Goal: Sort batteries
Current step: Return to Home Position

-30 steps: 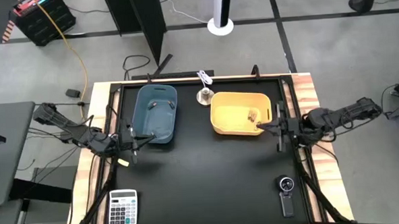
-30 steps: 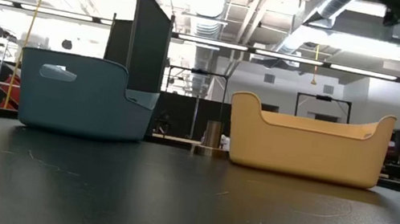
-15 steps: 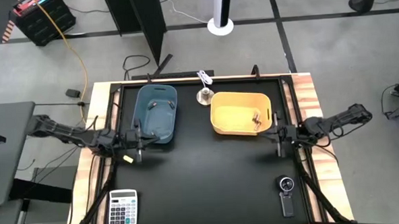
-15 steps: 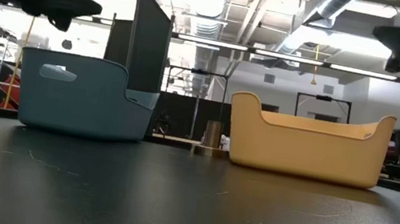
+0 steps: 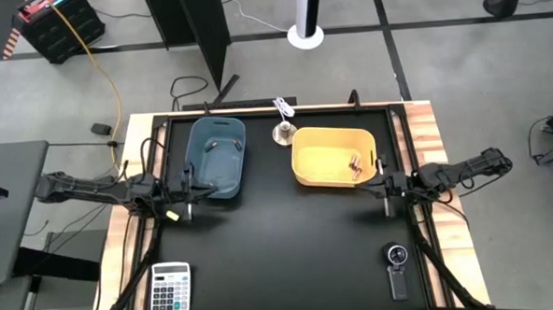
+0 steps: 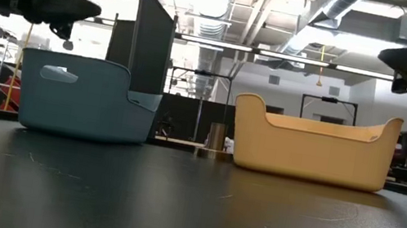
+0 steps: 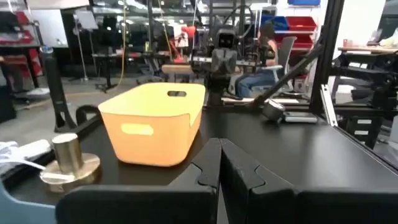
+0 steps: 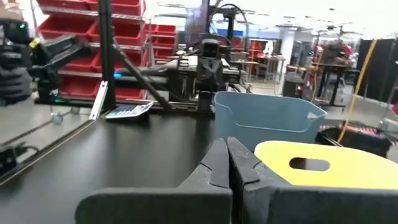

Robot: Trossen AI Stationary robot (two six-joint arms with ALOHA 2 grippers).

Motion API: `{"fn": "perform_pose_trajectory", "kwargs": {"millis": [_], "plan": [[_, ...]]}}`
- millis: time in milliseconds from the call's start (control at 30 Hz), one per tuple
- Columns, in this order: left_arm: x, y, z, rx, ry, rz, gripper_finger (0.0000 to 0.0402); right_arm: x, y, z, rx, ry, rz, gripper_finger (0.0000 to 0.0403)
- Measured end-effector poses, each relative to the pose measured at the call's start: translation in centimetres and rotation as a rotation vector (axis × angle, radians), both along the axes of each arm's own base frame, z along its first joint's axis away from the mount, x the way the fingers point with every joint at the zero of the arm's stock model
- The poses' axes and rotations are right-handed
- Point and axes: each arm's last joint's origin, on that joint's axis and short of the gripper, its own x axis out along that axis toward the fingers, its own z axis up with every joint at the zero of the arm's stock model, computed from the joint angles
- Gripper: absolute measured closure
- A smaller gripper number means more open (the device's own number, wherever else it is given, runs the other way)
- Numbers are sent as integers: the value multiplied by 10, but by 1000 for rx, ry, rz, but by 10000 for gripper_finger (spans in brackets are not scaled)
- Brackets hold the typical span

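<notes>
Surface [image 5: 281, 253] side edges have been regained by left gripper [image 5: 188, 190] and right gripper [image 5: 383, 186], both clenched empty; batteries [image 5: 355, 165] lie in both bins, so sorting seems done.

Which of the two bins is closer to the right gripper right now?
The yellow bin: its near corner lies just beside the right gripper, while the blue bin sits far off, by the left gripper.

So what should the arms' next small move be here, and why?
Probably pull both arms back to rest. The batteries lie in both bins, none shows on the table, and the left hand by the blue bin and the right hand by the yellow bin are both shut on nothing.
</notes>
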Motion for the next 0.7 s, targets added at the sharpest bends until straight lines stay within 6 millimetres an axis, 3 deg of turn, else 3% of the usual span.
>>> {"fn": "perform_pose_trajectory", "kwargs": {"millis": [333, 700], "plan": [[-21, 2, 1, 60, -41, 4, 401, 2, -6, -1, -31, 10, -68, 401], [-20, 0, 1, 47, -41, -62, 401, 3, -8, -3, 87, 23, -87, 386]]}}
